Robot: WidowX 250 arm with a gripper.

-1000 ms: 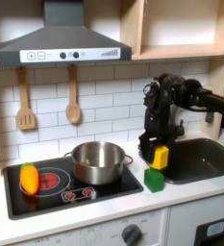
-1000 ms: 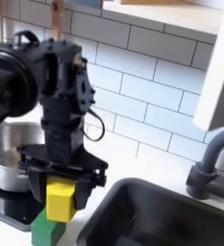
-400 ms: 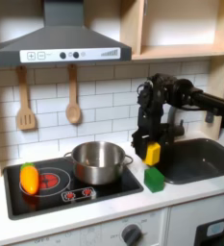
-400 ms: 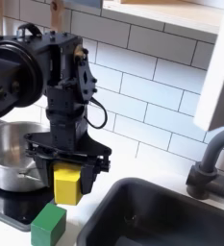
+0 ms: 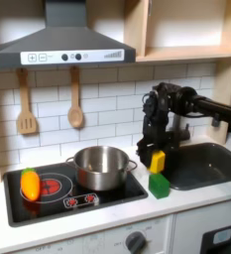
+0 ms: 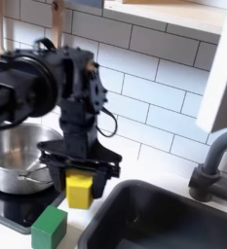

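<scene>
Yellow block (image 6: 79, 190) hung clamped between the jaws of the gripper (image 6: 80, 179), lifted clear of the counter (image 5: 186, 203) in both exterior views. Right below it, a green block (image 6: 49, 228) sat on the counter beside the sink (image 6: 173, 219). At the first exterior view's left, a steel pot (image 5: 100, 167) stood on the stove (image 5: 57, 190), with an orange object (image 5: 30, 184) on the red burner.

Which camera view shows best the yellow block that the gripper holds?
The second exterior view: the yellow block appears large there, clamped in the gripper above the counter, beside the green block. In the first exterior view the yellow block is small and blurry, just above the green block.
</scene>
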